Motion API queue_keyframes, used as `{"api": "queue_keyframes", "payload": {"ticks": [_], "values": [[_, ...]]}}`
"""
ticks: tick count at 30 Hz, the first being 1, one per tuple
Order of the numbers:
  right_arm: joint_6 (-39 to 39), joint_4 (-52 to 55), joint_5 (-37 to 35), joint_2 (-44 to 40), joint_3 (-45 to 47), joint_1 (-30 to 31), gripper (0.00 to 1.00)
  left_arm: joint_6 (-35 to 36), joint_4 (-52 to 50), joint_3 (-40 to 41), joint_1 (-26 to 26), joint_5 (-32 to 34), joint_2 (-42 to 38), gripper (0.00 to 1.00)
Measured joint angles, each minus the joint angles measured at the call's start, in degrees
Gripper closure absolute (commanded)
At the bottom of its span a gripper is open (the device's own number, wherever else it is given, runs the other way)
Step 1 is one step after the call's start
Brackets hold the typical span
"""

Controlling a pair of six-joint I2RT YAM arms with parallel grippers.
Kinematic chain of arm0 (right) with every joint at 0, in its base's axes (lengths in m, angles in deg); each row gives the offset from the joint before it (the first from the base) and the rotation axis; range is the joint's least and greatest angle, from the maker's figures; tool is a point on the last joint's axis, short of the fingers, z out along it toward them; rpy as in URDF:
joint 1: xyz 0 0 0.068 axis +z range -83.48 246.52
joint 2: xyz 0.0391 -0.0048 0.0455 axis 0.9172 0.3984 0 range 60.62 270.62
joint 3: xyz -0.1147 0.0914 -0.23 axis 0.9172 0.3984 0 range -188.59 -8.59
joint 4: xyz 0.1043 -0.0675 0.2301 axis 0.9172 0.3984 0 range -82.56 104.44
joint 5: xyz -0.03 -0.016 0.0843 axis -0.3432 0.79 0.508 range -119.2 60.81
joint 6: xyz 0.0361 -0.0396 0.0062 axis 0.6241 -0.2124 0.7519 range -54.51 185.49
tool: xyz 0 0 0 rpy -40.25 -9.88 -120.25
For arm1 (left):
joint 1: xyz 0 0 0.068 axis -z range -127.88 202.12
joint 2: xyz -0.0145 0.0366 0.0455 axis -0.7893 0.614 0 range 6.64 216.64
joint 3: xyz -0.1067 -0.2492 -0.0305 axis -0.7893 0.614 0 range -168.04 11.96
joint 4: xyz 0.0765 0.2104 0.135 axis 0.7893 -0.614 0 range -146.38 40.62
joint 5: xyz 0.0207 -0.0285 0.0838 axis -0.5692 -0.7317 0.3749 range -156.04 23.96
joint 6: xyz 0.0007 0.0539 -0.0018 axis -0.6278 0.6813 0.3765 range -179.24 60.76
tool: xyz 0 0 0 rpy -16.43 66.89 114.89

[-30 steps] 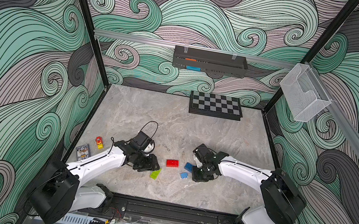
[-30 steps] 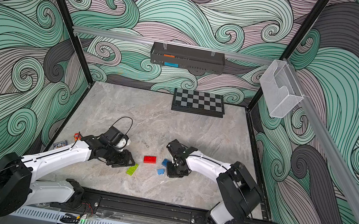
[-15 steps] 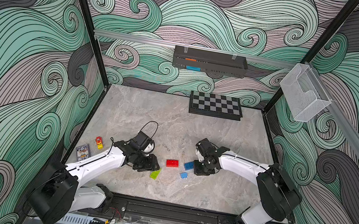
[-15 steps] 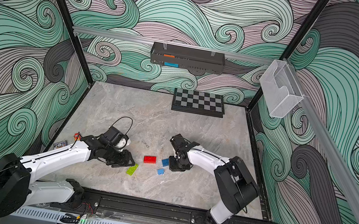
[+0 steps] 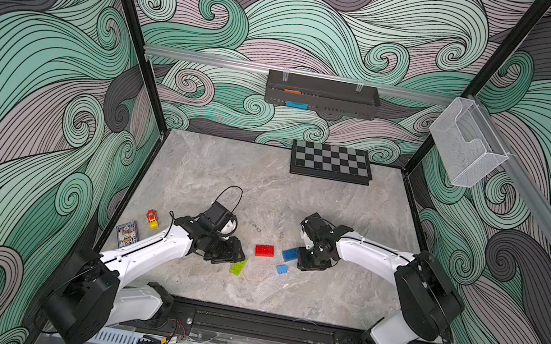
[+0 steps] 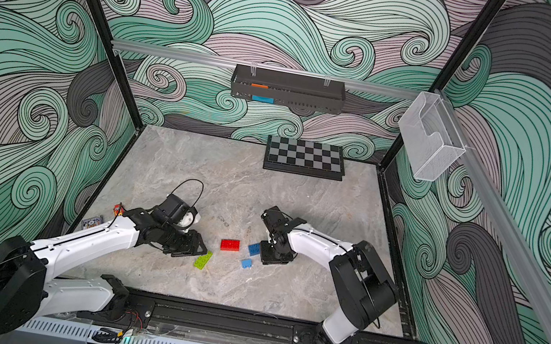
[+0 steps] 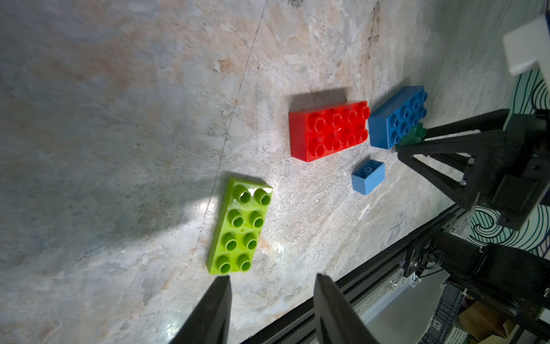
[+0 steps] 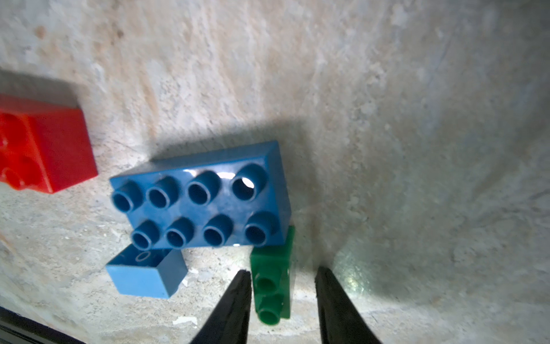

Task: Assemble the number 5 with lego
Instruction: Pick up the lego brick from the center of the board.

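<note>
Top views: all lego loose on the marble table, nothing stacked, no number 5 yet. Red brick mid, dark blue brick just beside it, light blue brick near, lime green brick by the left gripper.

Left wrist: fingers apart w/ nothing between, tips just short of the lime brick's end. Approach along its length, straddle the narrow sides.

Right wrist: right gripper fingers apart either side of the dark green brick, not clamped, which lies on its side touching the dark blue one. Judgement: stand it studs-up before pressing anything on; close gently, it's tiny & could skid.
</note>
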Motion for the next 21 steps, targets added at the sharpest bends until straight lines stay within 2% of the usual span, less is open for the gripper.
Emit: {"api": "queue_keyframes", "payload": {"ticks": [7, 12, 21], "values": [[-0.3, 0.9, 0.0, 0.2, -1.7, 0.1, 0.63, 0.0, 0.0, 0.0, 0.0, 0.0, 0.0, 0.51], [-1.0, 0.9, 0.0, 0.7, -3.8, 0.3, 0.69, 0.0, 0.0, 0.0, 0.0, 0.0, 0.0, 0.5], [-1.3, 1.1, -0.1, 3.1, -4.0, 0.4, 0.75, 0.0, 0.0, 0.0, 0.0, 0.0, 0.0, 0.51]]}}
